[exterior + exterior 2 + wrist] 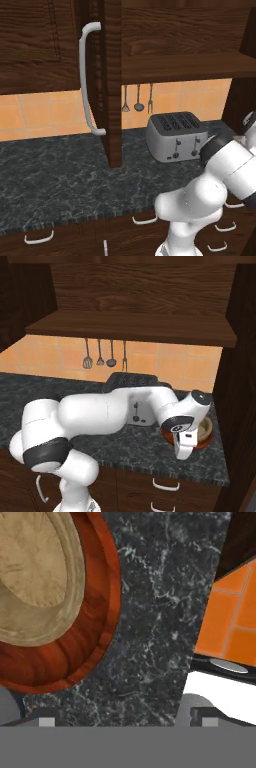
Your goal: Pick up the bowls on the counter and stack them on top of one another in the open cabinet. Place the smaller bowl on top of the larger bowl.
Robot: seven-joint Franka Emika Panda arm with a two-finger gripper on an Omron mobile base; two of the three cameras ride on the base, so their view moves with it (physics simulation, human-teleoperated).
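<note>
The light tan smaller bowl point(30, 577) sits inside the wider glossy dark red-brown bowl point(95, 632). Both rest together on the dark veined counter point(155, 612) near its right end. In the right base view the tan bowl point(206, 428) and the red-brown bowl point(202, 443) lie just behind my hand. My gripper point(125, 721) is open over bare counter beside the bowls, and nothing lies between its fingertips. Its left fingertip point(46, 719) is just outside the red-brown rim. The open cabinet's shelf point(130, 326) hangs above.
A silver toaster point(175, 136) stands on the counter behind my arm. Utensils point(100, 356) hang on the orange tiled wall. The cabinet door with its curved white handle point(86, 80) swings out to the left. A dark side panel point(240, 386) closes the right. Drawers point(145, 220) run below.
</note>
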